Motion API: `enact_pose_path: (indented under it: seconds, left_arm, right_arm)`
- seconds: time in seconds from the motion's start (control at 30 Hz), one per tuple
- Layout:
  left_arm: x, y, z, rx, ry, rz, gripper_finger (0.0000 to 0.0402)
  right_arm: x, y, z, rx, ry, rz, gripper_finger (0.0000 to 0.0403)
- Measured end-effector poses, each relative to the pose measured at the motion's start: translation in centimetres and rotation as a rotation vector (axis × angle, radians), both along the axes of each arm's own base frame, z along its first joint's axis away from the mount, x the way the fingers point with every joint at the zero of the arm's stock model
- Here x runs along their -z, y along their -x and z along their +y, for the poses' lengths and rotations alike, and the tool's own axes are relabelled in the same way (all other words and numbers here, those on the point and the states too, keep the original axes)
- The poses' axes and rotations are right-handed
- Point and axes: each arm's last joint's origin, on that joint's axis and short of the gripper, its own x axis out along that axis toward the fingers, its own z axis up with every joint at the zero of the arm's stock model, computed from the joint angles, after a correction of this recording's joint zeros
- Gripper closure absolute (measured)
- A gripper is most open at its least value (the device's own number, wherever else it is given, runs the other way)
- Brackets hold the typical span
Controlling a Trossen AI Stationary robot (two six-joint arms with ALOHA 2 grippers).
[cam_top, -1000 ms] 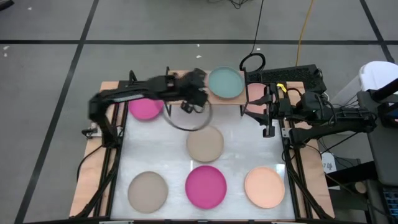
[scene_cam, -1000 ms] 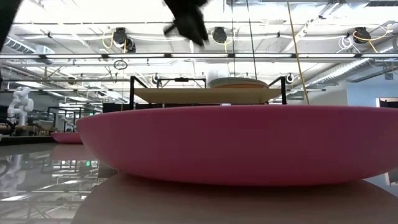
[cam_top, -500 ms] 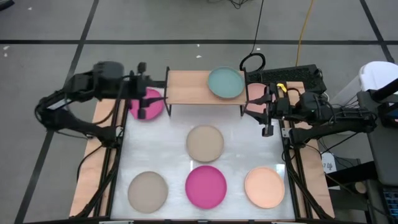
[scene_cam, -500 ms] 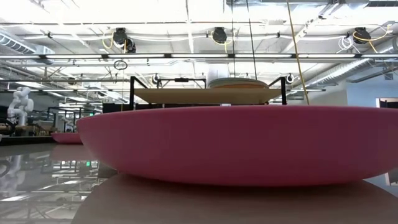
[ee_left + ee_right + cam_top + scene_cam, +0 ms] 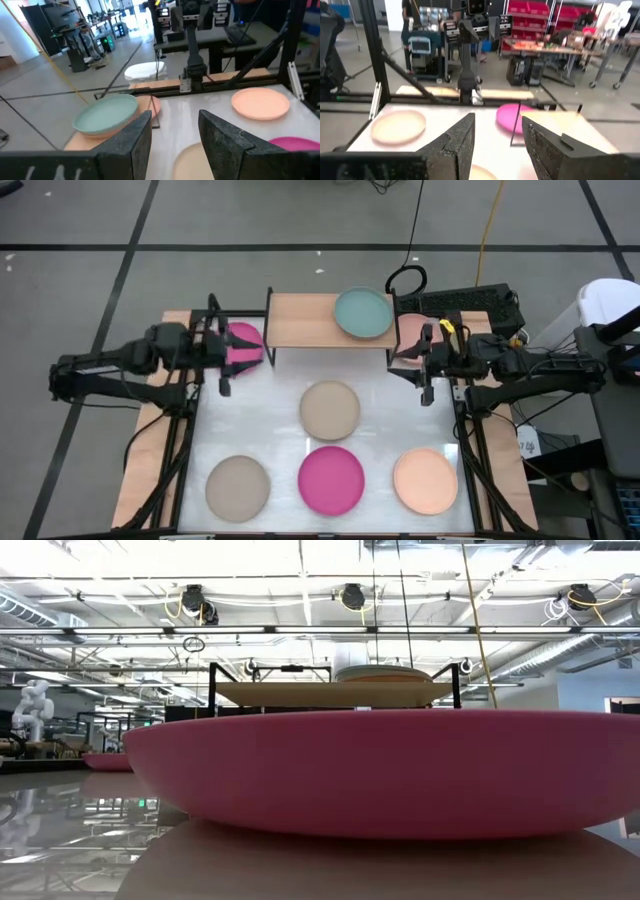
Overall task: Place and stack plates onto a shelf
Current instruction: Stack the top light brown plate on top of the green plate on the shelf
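With one teal plate (image 5: 362,313) on the shelf (image 5: 300,321), the next pickup is being prepared; left gripper (image 5: 222,358) and right gripper (image 5: 428,366) are being held apart, empty

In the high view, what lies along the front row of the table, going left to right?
Taupe plate → magenta plate → peach plate.
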Motion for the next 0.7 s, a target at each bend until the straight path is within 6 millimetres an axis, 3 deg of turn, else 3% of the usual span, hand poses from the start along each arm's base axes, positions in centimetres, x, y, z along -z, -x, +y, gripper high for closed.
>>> enact_pose_path:
  seconds: [0.13, 0.27, 0.7]
  left_arm:
    - [3.5, -0.8, -0.2, 0.013, 0.036, -0.043, 0.0234]
    - [5.5, -1.4, -0.3, 0.018, 0.027, -0.114, 0.0234]
    - [5.6, -1.4, -0.2, 0.012, 0.019, -0.148, 0.0234]
  right_arm:
    - [0.8, -0.1, 0.0, 0.004, -0.029, 0.058, 0.0259]
    - [2.0, -0.3, 0.0, 0.006, -0.043, 0.085, 0.0259]
    - [3.7, -0.6, 0.0, 0.008, -0.042, 0.131, 0.0259]
